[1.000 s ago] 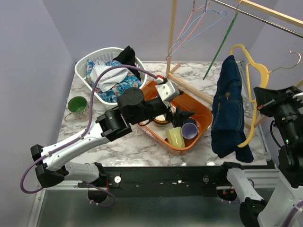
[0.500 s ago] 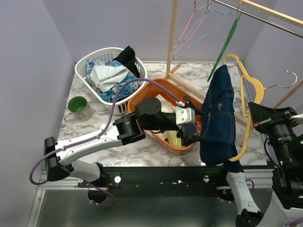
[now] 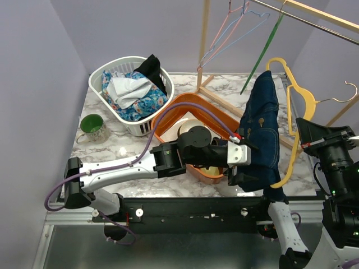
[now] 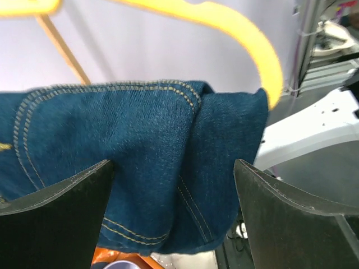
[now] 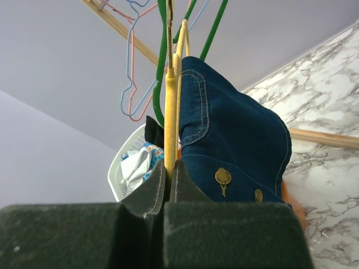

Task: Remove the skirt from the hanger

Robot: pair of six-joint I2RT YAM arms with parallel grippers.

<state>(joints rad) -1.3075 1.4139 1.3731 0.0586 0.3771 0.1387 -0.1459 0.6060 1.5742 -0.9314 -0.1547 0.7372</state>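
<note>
Tabletop (image 3: pixel 112 147): skirt (image 4: pixel 157 140) btw L jaws

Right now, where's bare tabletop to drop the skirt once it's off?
Best patch: the marble table in front of the green mug, left of the orange bin, though the left arm reaches over its near edge. A smaller patch lies behind the bin, between the laundry basket and the wooden rack base. The middle and right, under the skirt, are crowded.

Overhead wide; wrist views close, sharing skirt (image 3: pixel 261 134).
</note>
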